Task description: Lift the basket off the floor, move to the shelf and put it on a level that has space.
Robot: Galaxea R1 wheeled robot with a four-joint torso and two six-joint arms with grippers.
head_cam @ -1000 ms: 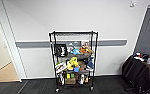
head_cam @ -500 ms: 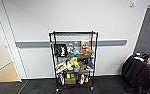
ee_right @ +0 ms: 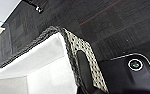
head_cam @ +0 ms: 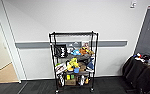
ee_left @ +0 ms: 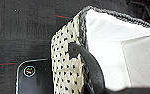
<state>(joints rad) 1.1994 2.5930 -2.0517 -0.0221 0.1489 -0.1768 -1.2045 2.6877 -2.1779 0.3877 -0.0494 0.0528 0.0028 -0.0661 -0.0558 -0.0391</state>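
The shelf (head_cam: 73, 60), a black wire rack, stands against the white wall straight ahead. Its top level (head_cam: 72, 33) is bare, while the tiers below hold toys and boxes. The cream dotted basket (ee_left: 66, 65) with white lining hangs above the dark carpet and above my own base. In the left wrist view one black loop handle (ee_left: 88, 60) runs into my left gripper (ee_left: 101, 90). The basket (ee_right: 41, 67) shows again in the right wrist view, where the other handle (ee_right: 82, 65) runs into my right gripper (ee_right: 87, 90). Inside, it looks empty.
A black bag (head_cam: 60, 50) hangs on the rack's left side. A doorway (head_cam: 1, 62) opens at the left. A dark draped table (head_cam: 138, 72) with small things stands at the right, below a grey panel (head_cam: 149, 30). Dark carpet (head_cam: 36, 87) lies in front of the rack.
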